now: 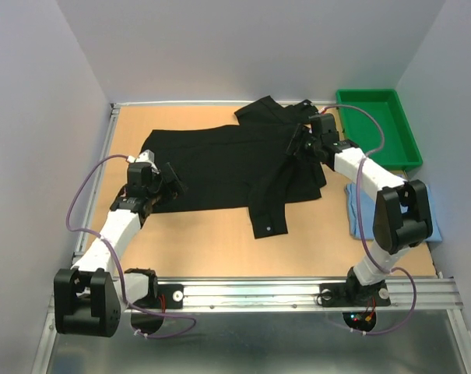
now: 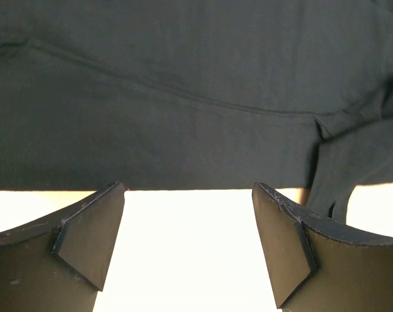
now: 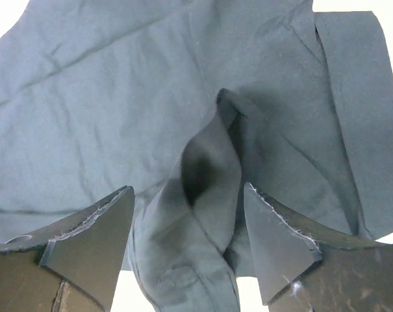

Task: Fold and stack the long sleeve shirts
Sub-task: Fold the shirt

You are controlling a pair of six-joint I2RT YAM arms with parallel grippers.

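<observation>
Lying left to right, the soft black cloth shirt has a fold below the right gripper, jaws apart; the left gripper, jaws apart too, faces its near edge.

The table has a tan wooden top. A black shirt lies spread across it, body flat, with one sleeve crossing toward the near edge. Right of the black shirt and farther back, just beside its collar end, sits a green tray. Right of the black shirt and nearer lies a light blue shirt, only partly visible.
</observation>
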